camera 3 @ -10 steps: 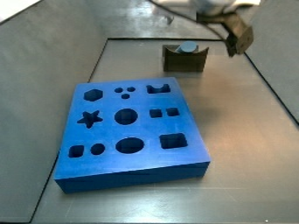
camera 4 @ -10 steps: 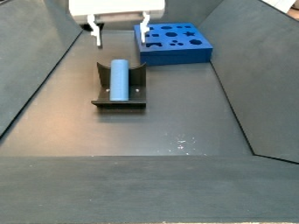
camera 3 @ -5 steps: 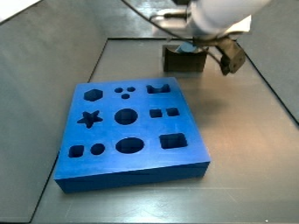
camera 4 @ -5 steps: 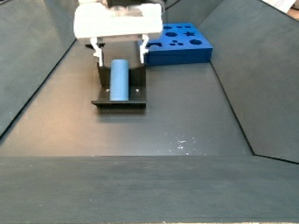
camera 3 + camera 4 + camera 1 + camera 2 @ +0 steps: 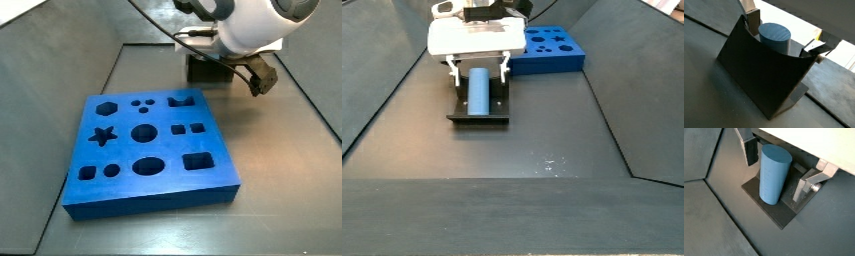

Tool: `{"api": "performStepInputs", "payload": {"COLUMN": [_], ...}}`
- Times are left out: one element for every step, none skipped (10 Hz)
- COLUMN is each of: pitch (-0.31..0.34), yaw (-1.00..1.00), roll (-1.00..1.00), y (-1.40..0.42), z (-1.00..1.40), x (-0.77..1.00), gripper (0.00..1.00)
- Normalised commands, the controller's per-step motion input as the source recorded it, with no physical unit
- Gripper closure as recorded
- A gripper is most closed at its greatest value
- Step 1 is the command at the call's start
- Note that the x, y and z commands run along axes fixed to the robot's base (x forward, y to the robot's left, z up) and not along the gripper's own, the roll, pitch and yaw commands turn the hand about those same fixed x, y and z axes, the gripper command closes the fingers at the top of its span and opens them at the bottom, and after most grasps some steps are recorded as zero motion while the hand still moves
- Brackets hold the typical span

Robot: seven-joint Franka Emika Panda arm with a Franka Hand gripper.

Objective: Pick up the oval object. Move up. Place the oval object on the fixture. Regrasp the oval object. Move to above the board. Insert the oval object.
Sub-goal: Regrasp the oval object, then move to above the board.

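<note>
Gripper (image 5: 777, 175) lowered, fingers apart astride oval object (image 5: 773, 174), lying in fixture (image 5: 480, 117) notch

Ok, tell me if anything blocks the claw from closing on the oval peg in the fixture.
Nothing visible does. The claw is open and low over the fixture, one finger on each side of the oval peg, with only open gaps between pads and peg in both wrist views. The board lies well clear.
</note>
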Motion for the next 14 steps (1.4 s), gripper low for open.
{"api": "performStepInputs", "payload": {"pitch": [-0.002,-0.002,0.0,-0.13,-0.121,-0.092,-0.049,-0.002,0.057,0.092,0.118,0.136,0.149,0.146], "yaw": [0.03,0.03,0.0,-0.22,-0.22,-0.22,-0.21,-0.2,-0.17,-0.14,-0.11,-0.07,-0.02,0.02], "roll": [0.04,0.04,0.0,0.16,0.14,0.1,0.07,0.03,-0.02,-0.05,-0.07,-0.08,-0.08,-0.07], "y": [-0.03,-0.02,0.0,0.08,0.08,0.08,0.08,0.08,0.07,0.07,0.07,0.07,0.06,0.06], "z": [-0.17,-0.17,0.0,1.0,1.0,1.0,1.0,1.0,1.0,1.0,1.0,1.0,1.0,1.0], "x": [0.02,0.02,0.0,0.02,0.02,0.01,0.0,0.0,0.0,-0.01,-0.01,-0.01,-0.02,-0.03], "gripper": [0.0,0.0,1.0,1.0,1.0,1.0,1.0,1.0,1.0,1.0,1.0,1.0,1.0,1.0]}}
